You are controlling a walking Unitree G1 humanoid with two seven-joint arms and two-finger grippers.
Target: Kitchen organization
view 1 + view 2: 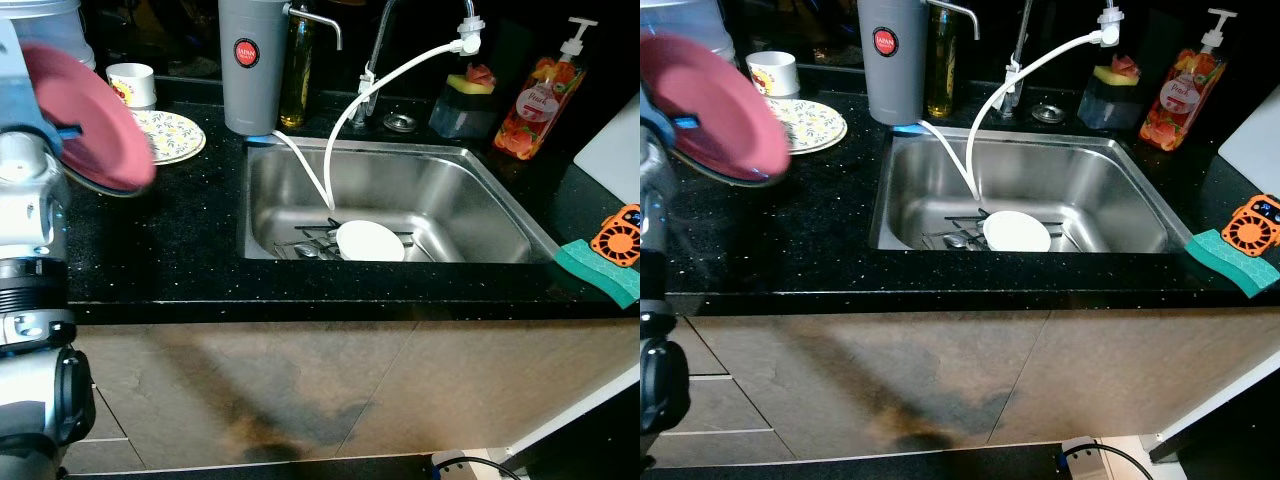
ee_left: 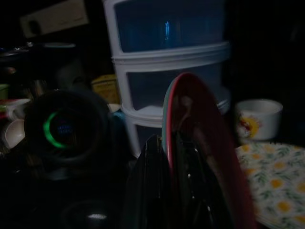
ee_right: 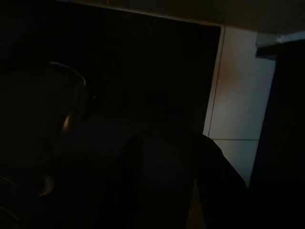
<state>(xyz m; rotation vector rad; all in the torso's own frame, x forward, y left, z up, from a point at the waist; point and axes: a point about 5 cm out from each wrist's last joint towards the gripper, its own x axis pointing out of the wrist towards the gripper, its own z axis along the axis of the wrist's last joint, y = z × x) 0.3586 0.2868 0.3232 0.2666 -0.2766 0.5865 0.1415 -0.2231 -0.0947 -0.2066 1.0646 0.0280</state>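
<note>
Left gripper (image 2: pixel 178 157) raised over the black speckled stone counter (image 1: pixel 180 230), long black fingers (image 2: pixel 152 191) pinched on the rims of a round, smooth pink plate (image 1: pixel 85 115) and a teal plate together, held tilted on edge above the counter. Just behind the held plates, flat on the counter: a floral-patterned round plate (image 1: pixel 175 135) with yellow flowers. Behind that, a small white cup (image 1: pixel 132 84) with a red and yellow print. Further back, past the fingers in the left wrist view, a white plastic drawer unit (image 2: pixel 167 62) with bluish translucent fronts, and beside it a dark round device with a green glowing ring (image 2: pixel 62 129).

To the right of the gripper, a tall grey cylindrical water filter (image 1: pixel 252 65) with a red round label, then a bottle of yellow oil (image 1: pixel 297 75). Beyond, a rectangular stainless steel sink (image 1: pixel 480 210), brushed and shiny, holding a wire rack, cutlery and a white round dish (image 1: pixel 370 242). White flexible hose (image 1: pixel 370 95) curving from the tap down into the basin. Farther right, an orange pump bottle of soap (image 1: pixel 540 100), a green sponge (image 1: pixel 598 270) and a small orange fan-like gadget (image 1: pixel 618 235) at the counter's edge.

Right gripper (image 3: pixel 162 181) in deep shade beside a pale panel; cannot tell whether its fingers are spread or together.
</note>
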